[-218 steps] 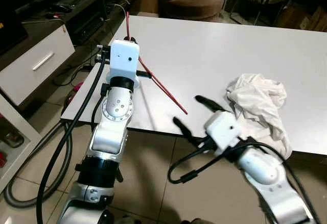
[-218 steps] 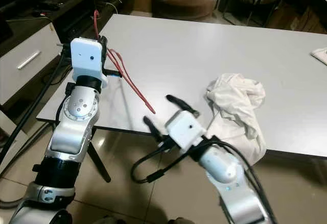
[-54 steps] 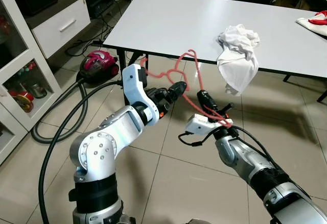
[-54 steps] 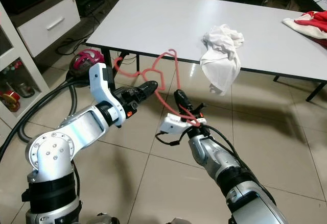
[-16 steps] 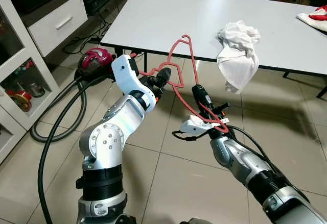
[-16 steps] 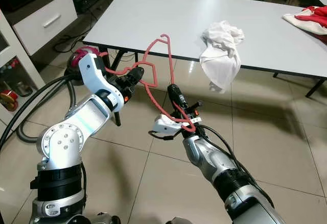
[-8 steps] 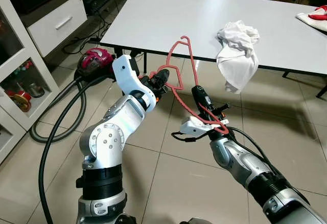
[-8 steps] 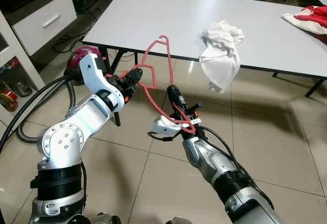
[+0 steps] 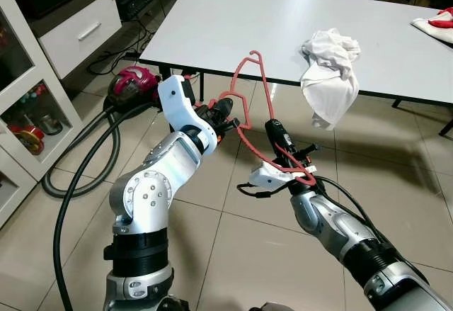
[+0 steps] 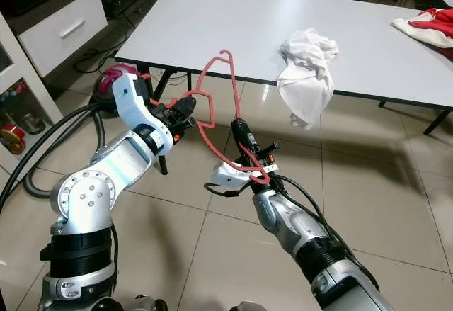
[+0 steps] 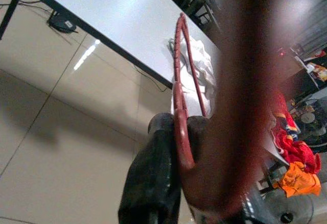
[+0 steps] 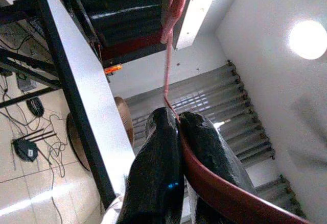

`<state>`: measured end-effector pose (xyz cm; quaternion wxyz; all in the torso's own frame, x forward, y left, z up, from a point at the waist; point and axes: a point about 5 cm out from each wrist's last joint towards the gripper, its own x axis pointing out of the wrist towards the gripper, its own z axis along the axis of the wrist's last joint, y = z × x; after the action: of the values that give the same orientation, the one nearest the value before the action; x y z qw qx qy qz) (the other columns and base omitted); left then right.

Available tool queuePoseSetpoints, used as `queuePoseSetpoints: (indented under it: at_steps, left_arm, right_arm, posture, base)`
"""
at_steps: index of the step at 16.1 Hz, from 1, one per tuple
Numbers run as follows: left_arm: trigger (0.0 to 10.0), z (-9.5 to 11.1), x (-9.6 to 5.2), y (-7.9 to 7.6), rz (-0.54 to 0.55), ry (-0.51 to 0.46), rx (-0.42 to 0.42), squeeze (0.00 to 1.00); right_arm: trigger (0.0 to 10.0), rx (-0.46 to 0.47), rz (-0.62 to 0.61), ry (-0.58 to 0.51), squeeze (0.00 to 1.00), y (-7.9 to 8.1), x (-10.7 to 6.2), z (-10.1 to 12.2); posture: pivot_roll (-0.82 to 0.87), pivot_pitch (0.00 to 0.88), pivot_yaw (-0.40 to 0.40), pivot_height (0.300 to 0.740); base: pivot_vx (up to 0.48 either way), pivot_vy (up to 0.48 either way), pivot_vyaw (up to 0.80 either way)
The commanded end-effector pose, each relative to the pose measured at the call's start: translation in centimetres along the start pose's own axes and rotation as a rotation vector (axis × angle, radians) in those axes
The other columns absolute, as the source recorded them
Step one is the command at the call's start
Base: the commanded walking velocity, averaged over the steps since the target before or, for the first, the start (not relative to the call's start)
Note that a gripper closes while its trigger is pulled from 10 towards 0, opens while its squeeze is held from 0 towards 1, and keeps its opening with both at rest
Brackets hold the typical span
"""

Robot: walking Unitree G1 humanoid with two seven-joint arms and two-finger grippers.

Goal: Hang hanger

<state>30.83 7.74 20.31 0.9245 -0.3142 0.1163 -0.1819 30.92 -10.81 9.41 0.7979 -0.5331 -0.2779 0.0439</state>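
Both pincers clamped on hanger (image 9: pixel 249 105)

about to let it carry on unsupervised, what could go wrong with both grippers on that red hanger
The red hanger is thin wire, clamped by the left gripper and the right gripper at once; if the arms pull apart it may bend or slip free. Its hook stands near the table edge and could snag there. The white cloth drooping over that edge might get dragged off.

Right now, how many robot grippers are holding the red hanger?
2. The left gripper pinches one end of the hanger; the right gripper clamps its other side, above the floor.
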Motion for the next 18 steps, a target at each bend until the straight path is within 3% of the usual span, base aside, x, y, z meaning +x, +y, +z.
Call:
queuePoseSetpoints:
  at_steps: [1,2,7,8,10,12,14,15,16,17,18]
  left_arm:
    - [0.0,-0.3,0.1,-0.3,-0.008,0.029,0.034,0.00]
    - [0.0,-0.3,0.0,-0.3,-0.009,0.029,0.042,0.00]
    - [0.0,-0.2,0.0,-0.2,-0.002,0.020,0.081,0.00]
    - [0.0,-0.2,0.0,-0.1,-0.001,0.019,0.081,0.00]
    - [0.0,-0.1,0.1,0.1,0.008,0.013,0.085,0.00]
    - [0.0,0.0,0.2,0.2,0.015,0.009,0.079,0.00]
    - [0.0,0.0,0.4,0.4,0.024,0.005,0.040,0.00]
    - [0.0,-0.1,0.5,0.5,0.035,0.008,0.017,0.00]
    - [0.0,-0.2,0.5,0.6,0.038,0.010,-0.005,0.00]
    - [0.0,-0.4,0.6,0.6,0.037,0.016,-0.021,0.00]
    - [0.0,-0.6,0.7,0.7,0.038,0.022,-0.029,0.00]
  right_arm:
    - [3.9,0.046,-0.030,0.059,0.00,-0.4,0.1,-0.4]
    - [10.0,0.092,-0.041,0.098,1.00,-0.6,0.2,-0.7]
    - [10.0,0.476,-0.068,0.232,1.00,-1.6,0.8,-0.8]
    - [10.0,0.518,-0.063,0.238,1.00,-1.7,0.8,-0.6]
    - [10.0,0.737,-0.017,0.240,1.00,-1.9,0.7,0.6]
    - [10.0,0.833,0.043,0.211,1.00,-2.0,0.2,1.8]
    - [10.0,0.934,0.169,0.220,1.00,-1.1,-1.0,2.8]
    - [10.0,1.012,0.290,0.251,1.00,0.1,-2.2,3.3]
    - [10.0,1.117,0.351,0.336,1.00,1.2,-3.3,3.1]
    - [10.0,1.280,0.478,0.461,0.00,3.3,-5.2,2.9]
    - [10.0,1.391,0.537,0.541,0.00,4.5,-6.4,2.8]
  posture:
    - [-0.05,0.085,-0.024,0.740]
    - [-0.05,0.085,-0.024,0.740]
    - [-0.05,0.074,-0.023,0.740]
    - [-0.05,0.073,-0.023,0.740]
    - [-0.06,0.069,-0.022,0.740]
    - [-0.06,0.064,-0.022,0.740]
    - [-0.07,0.060,-0.022,0.740]
    - [-0.07,0.058,-0.022,0.740]
    - [-0.07,0.056,-0.021,0.740]
    - [-0.08,0.056,-0.020,0.740]
    - [-0.08,0.056,-0.015,0.740]
  base:
    - [0.000,0.000,0.00]
    - [0.000,0.000,0.00]
    - [0.000,0.000,0.00]
    - [0.000,0.000,0.00]
    - [0.000,0.000,0.00]
    - [0.000,0.000,0.00]
    - [0.000,0.000,0.00]
    - [0.000,0.000,0.00]
    - [0.000,0.000,0.00]
    - [0.000,0.000,0.00]
    - [0.000,0.000,0.00]
